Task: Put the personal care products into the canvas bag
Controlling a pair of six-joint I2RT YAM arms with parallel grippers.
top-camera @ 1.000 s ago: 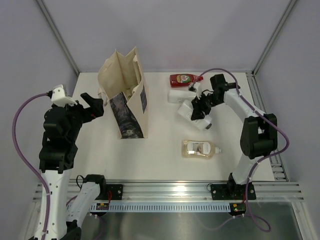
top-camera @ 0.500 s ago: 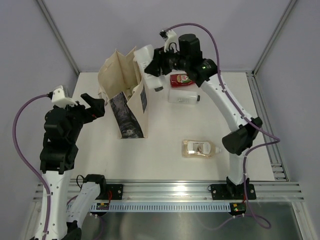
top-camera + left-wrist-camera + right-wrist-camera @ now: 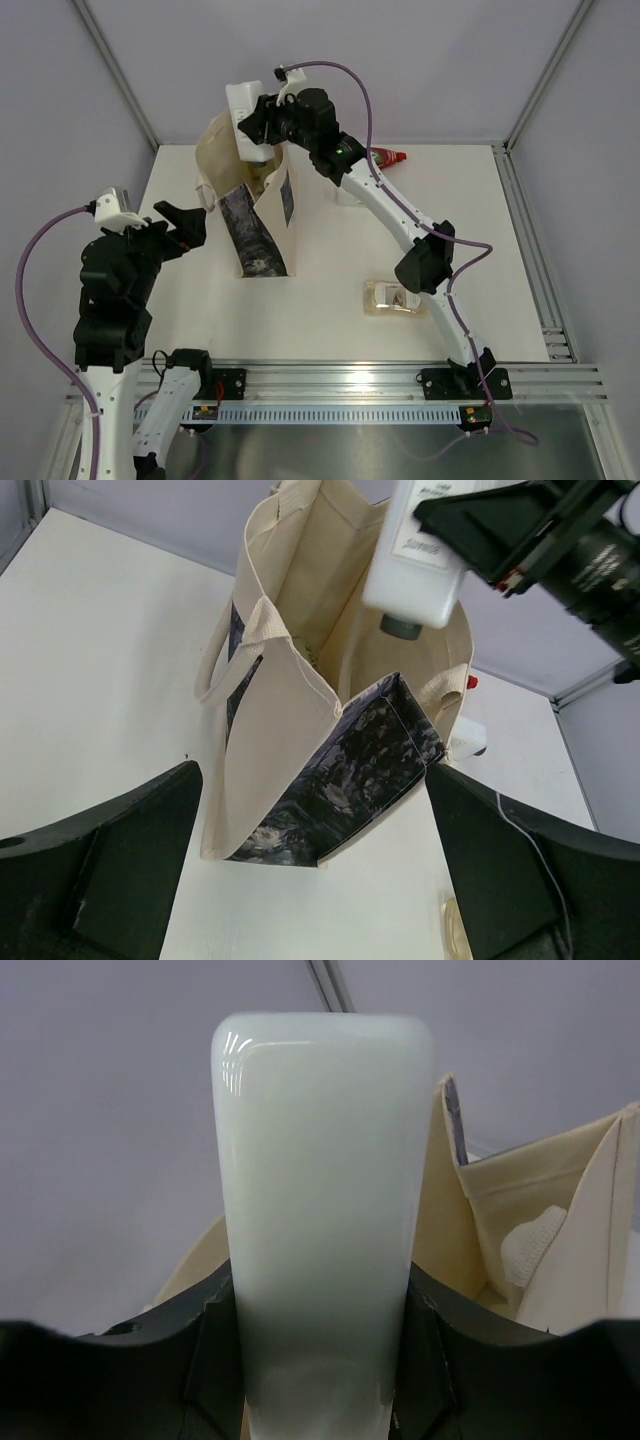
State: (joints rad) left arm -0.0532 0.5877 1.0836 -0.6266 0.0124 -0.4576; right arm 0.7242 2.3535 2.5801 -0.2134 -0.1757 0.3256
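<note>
- Grey walls [image 3: 400, 60] enclose a white worktop [image 3: 330, 330]. The canvas bag [image 3: 262, 205] stands upright on it toward the back left, mouth open.
- Right end effector [image 3: 258, 125] is clamped on the white bottle [image 3: 243, 108], with the arm extended far across to hold it above the bag's far end.
- Left wrist view: the bottle's grey cap points down, just over the mouth and close to the bag's right-hand wall. It is not yet inside.
- Left end effector [image 3: 186, 222] hovers just beside the bag's left side, fingers apart, gripping nothing. It does not touch the cloth.
- Also on the worktop: an amber bottle [image 3: 400, 298] lies flat, well to the right of the bag. A red bottle [image 3: 388, 156] sits at the back, partly hidden by the right arm.
- Judged step: lower the bottle into the opening and release.
- Risk 1: the bottle hangs tilted and off-centre over a narrow mouth. Released from here, it could strike the rim and fall outside.
- Risk 2: the bag is soft, free-standing and unbraced. A push on the rim from the bottle or arm could fold the mouth shut or tip the bag over.
- Risk 3: the arm looks near full stretch, so fine correction is probably limited. Going too deep may drag the cloth on withdrawal.
</note>
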